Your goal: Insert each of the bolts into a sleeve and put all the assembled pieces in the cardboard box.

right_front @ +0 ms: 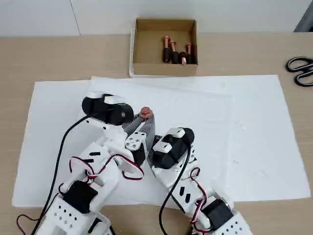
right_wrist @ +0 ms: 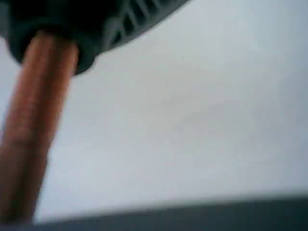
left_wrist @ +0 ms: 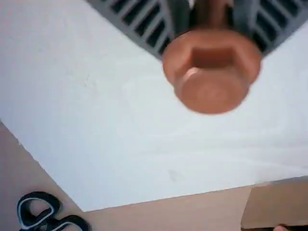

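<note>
My left gripper pinches the bolt above the paper; my right gripper clamps the sleeve on its shaft. Misaligned pushing could jam or twist the bolt loose.

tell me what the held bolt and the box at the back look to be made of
Bolt: copper-coloured, with a dull, even sheen and soft edges on its hex head. It could be coated metal or plastic; the look leaves that open. Box: plain brown cardboard, matte, with thin raw-edged walls.
</note>
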Controlling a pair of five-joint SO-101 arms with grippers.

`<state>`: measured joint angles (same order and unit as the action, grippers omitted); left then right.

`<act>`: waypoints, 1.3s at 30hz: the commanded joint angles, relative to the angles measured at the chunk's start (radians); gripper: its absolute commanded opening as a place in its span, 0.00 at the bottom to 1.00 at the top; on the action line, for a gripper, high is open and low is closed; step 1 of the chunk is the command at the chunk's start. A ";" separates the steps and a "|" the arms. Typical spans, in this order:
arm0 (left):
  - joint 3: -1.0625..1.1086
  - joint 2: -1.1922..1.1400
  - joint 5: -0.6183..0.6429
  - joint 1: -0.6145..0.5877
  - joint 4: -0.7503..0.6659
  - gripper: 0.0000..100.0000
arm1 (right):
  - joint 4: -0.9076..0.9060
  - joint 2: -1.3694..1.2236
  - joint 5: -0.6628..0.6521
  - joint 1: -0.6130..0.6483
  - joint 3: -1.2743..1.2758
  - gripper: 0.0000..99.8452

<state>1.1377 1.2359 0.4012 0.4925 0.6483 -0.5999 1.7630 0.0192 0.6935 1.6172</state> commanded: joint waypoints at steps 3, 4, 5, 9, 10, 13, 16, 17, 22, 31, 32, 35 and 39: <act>-0.007 0.021 -0.012 0.000 0.018 0.01 | 0.027 0.016 -0.012 0.005 -0.006 0.00; -0.007 0.021 -0.012 0.000 0.018 0.01 | 0.027 0.016 -0.012 0.004 -0.006 0.00; -0.007 0.021 -0.012 0.000 0.020 0.01 | 0.027 0.016 -0.012 0.004 -0.006 0.00; -0.005 0.021 -0.012 0.002 0.071 0.01 | 0.027 0.016 -0.014 0.004 -0.006 0.00; -0.005 0.021 -0.012 0.002 0.080 0.01 | 0.027 0.016 -0.014 0.004 -0.006 0.00; -0.005 0.021 -0.012 0.002 0.083 0.01 | 0.027 0.016 -0.014 0.004 -0.006 0.00; -0.005 0.021 -0.012 0.002 0.100 0.01 | 0.027 0.016 -0.014 0.002 -0.006 0.00; -0.005 0.021 -0.014 0.003 0.109 0.01 | 0.027 0.016 -0.014 0.002 -0.006 0.00; -0.002 0.021 -0.044 0.003 0.141 0.01 | 0.027 0.016 -0.014 0.002 -0.006 0.00; 0.077 0.021 -0.074 0.060 0.138 0.01 | 0.027 0.016 -0.014 0.002 -0.006 0.00; 0.081 0.021 -0.075 0.060 0.138 0.01 | 0.027 0.016 -0.014 0.002 -0.006 0.00; 0.081 0.021 -0.075 0.060 0.138 0.01 | 0.027 0.016 -0.014 0.002 -0.005 0.00; 0.074 0.021 -0.075 0.060 0.137 0.02 | 0.025 0.016 -0.014 0.002 -0.005 0.00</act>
<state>1.2190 1.2482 0.3399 0.5493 0.7802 -0.5999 1.7614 0.0192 0.6951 1.6187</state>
